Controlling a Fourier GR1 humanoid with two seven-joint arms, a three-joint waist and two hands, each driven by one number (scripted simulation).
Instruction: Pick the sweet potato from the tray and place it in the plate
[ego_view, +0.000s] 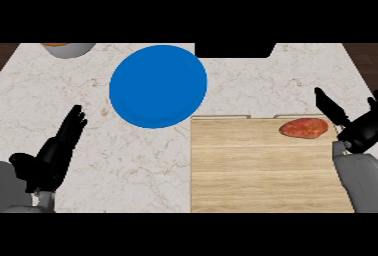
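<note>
sweet potato: reddish-orange lumpy sweet potato (303, 128) lies at 1 o'clock on the light wooden tray (258, 175)
plate: round blue plate (158, 86) on marble bench (111, 150), 11 o'clock of tray
right hand: black right hand (353, 125) spread, just beside sweet potato
left hand: black left hand (52, 155) straight, resting at 8 o'clock

Two grey forearms, black left hand (46, 160), black right hand (356, 131), slender fingers

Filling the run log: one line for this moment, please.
sweet potato on tray | plate bare | right hand open beside potato | left hand open, resting
</note>
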